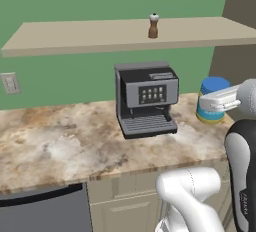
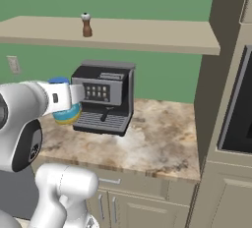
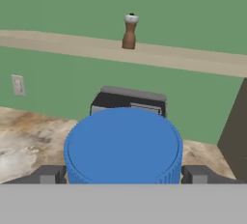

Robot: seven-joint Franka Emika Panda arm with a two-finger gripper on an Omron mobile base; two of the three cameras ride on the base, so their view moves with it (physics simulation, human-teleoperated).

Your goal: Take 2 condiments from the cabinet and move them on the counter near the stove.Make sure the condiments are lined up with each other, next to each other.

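A squat blue jar (image 3: 123, 143) with a yellow band sits between my gripper's (image 3: 123, 175) two fingertips (image 3: 50, 175), which press on its sides. The jar (image 1: 212, 87) (image 2: 67, 115) hangs above the marbled counter (image 1: 60, 141), nearer to me than the coffee machine. The white hand (image 1: 222, 98) (image 2: 61, 97) reaches level across the jar. A small brown shaker (image 1: 153, 26) (image 2: 86, 24) (image 3: 129, 31) with a pale top stands alone on the cabinet (image 1: 90, 33), a tan wall shelf higher up. The stove is out of view.
A dark grey coffee machine (image 1: 146, 98) (image 2: 104, 97) stands against the green wall under the shelf. A tall brown-grey unit (image 2: 231, 99) with a dark built-in panel closes off the counter's right end. A wall socket (image 1: 10, 83) is at the left, a grey dishwasher front (image 1: 45, 211) below.
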